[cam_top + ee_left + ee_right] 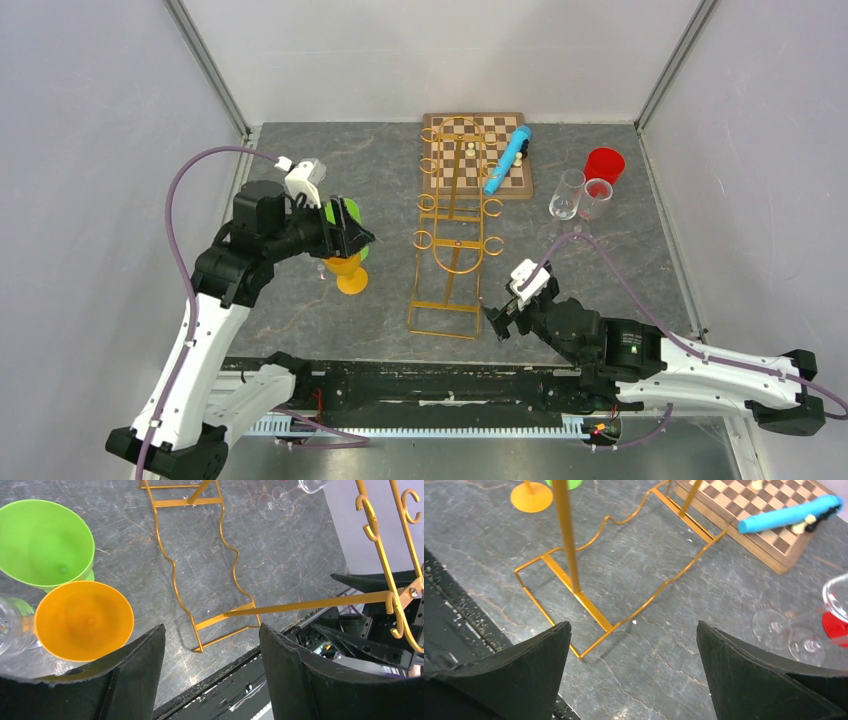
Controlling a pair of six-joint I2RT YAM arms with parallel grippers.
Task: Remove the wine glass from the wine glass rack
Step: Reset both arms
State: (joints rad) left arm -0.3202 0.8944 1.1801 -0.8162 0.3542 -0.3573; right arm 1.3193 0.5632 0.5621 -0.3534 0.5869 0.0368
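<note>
With the wine glass rack [457, 243] as dial centre in the top view and 12 o'clock pointing away from the arm bases, the chessboard [505, 185] and the blue tube [508, 160] lying on it block 12, just beside the rack's base. At 9 the orange wine glass [82, 620] and green wine glass [45, 545] stand together below the left gripper [210, 640]. What looks like a small clear glass [10, 625], cut off by the frame edge, is beside them. Two clear glasses [567, 195] and a red cup [605, 163] cluster at 2. Bare table [380, 320] lies open from 3 to 4 and from 7 to 8. The right gripper [634, 630] occupies 5.
</note>
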